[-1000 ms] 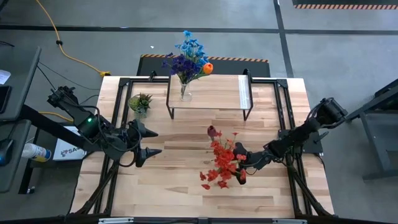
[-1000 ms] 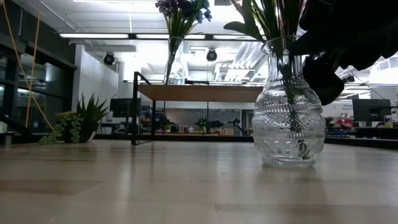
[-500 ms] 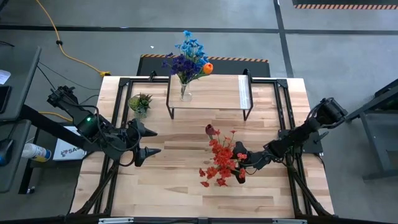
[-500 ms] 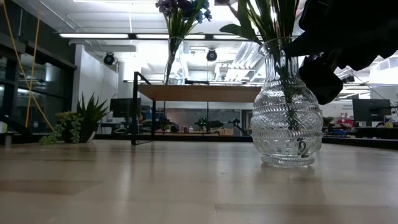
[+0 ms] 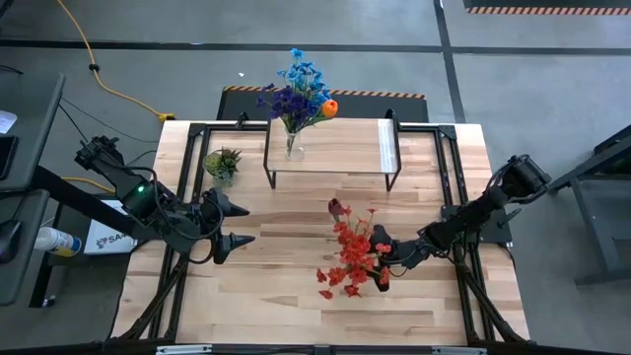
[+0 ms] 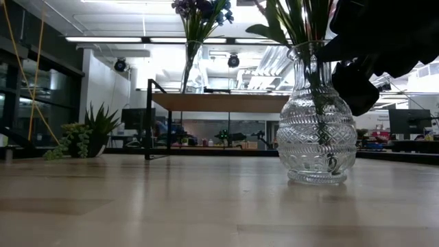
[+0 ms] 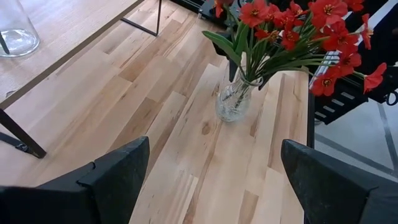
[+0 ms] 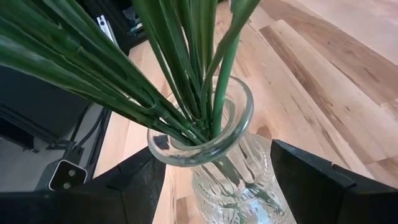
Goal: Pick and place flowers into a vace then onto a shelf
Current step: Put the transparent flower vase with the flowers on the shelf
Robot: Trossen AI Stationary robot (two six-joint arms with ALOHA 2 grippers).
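Gripping the glass vase [image 6: 317, 116] of red flowers [image 5: 351, 258] mid-table, fingers spread around its neck: right gripper [image 5: 383, 259] | left gripper [image 5: 240, 224]: spread, empty, table's left | shelf [image 5: 335, 145]: holds blue-purple bouquet [image 5: 300, 91]

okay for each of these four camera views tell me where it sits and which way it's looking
High: overhead, straight down on both arms, left end effector, right end effector, shelf.
Low: tabletop height, level across to the glass vase; the right arm is dark at its upper right.
Left wrist: between its open fingers, toward the red flowers.
Right wrist: down into the vase rim, fingers either side.
All share that vase.
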